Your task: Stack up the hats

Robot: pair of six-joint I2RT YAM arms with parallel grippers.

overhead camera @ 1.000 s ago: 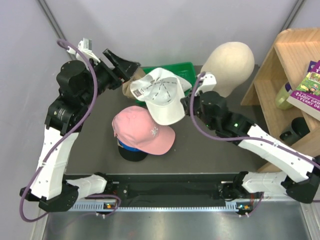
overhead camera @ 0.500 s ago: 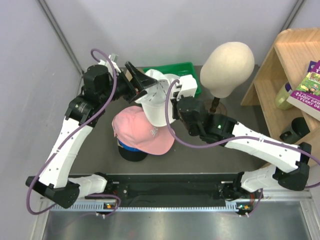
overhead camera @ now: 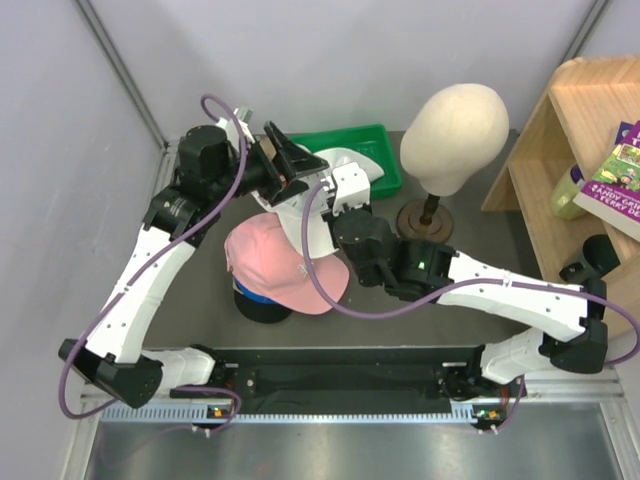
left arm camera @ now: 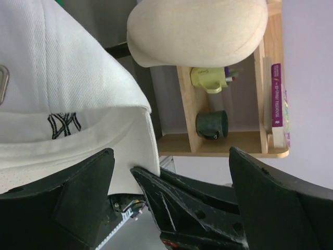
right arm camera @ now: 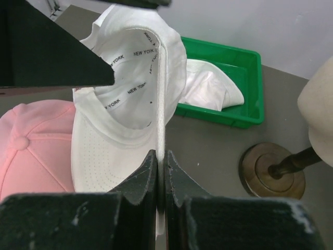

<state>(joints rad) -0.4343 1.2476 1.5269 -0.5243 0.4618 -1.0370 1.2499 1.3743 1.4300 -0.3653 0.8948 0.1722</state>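
My right gripper [right arm camera: 160, 165] is shut on the edge of a white hat [right arm camera: 130, 94], with "NEW YORK" tape showing inside it. In the top view it holds the hat [overhead camera: 316, 235] at the far right edge of a pink hat [overhead camera: 268, 262]. The pink hat tops a stack with a blue hat [overhead camera: 250, 296] and a black hat [overhead camera: 264, 312] under it. My left gripper [overhead camera: 290, 168] is open beside the white hat's far side. In the left wrist view the hat's crown with its dark logo [left arm camera: 65, 123] lies by my left finger. The tan and khaki hats are hidden.
A green bin [overhead camera: 385, 135] at the back holds a white fabric piece [right arm camera: 210, 86]. The cream mannequin head [overhead camera: 455, 125] stands on a round wooden base [overhead camera: 425, 218] at the right. A wooden shelf [overhead camera: 560, 130] with books and a mug [left arm camera: 212, 125] stands at the far right.
My right arm has carried the white hat left and nearer, to the pink hat's edge. My left arm has swung right, following it, jaws still open.
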